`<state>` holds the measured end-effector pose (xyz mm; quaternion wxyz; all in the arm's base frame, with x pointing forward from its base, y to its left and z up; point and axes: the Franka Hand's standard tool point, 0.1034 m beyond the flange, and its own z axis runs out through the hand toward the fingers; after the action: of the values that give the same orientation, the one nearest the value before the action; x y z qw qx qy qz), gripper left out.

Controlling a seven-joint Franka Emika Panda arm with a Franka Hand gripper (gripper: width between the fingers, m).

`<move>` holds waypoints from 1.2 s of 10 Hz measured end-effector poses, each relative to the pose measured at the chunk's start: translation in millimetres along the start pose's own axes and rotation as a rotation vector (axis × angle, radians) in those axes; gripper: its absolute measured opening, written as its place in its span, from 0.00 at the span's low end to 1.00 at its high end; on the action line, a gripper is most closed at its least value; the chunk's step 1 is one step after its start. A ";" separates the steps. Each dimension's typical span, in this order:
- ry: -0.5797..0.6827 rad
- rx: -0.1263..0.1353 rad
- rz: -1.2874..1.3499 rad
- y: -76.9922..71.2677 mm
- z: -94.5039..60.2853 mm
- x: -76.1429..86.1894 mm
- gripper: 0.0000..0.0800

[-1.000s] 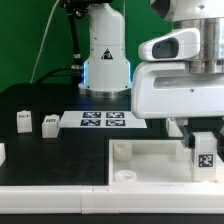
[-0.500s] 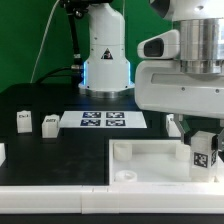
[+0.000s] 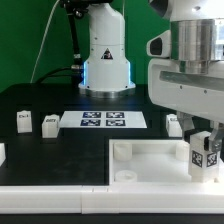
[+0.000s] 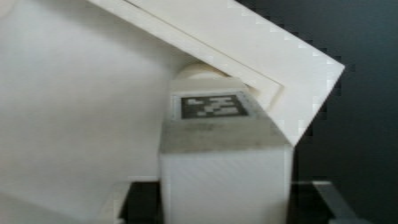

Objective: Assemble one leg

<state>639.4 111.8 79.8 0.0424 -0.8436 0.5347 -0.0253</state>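
Note:
My gripper (image 3: 203,133) is shut on a leg (image 3: 205,153), a small white block with a black-and-white tag facing out. It holds the leg upright at the corner of the large white tray-like piece (image 3: 150,160) on the exterior view's right. In the wrist view the leg (image 4: 222,140) runs from between my dark fingers (image 4: 146,202) to a corner of the tray-like piece (image 4: 107,90), its far end against the corner. Whether it sits in the socket is hidden.
Two loose legs (image 3: 23,120) (image 3: 50,124) stand on the black table at the exterior view's left, and another (image 3: 174,124) stands behind the tray-like piece. The marker board (image 3: 103,120) lies in the middle. A white bar (image 3: 60,192) runs along the front edge.
The arm has hardly shifted, but the gripper has turned a lot. The held leg turned with it, staying at the tray-like piece's corner.

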 end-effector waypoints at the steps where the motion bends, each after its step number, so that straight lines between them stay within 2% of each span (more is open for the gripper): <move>1: -0.001 0.000 -0.003 0.1 0.7 -0.7 0.57; 2: -0.001 -0.001 -0.029 0.1 1.0 -1.2 0.57; 3: -0.002 -0.002 -0.110 -0.1 2.0 -3.7 0.77; 4: -0.004 -0.006 -0.141 0.1 3.6 -6.8 0.77; 6: -0.001 -0.008 -0.429 0.4 4.2 -6.4 0.81; 10: -0.005 -0.007 -0.742 -0.3 4.7 -10.4 0.81; 12: 0.003 -0.017 -0.977 0.0 5.1 -9.5 0.81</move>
<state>635.8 120.6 74.7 0.0180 -0.9961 0.0766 -0.0389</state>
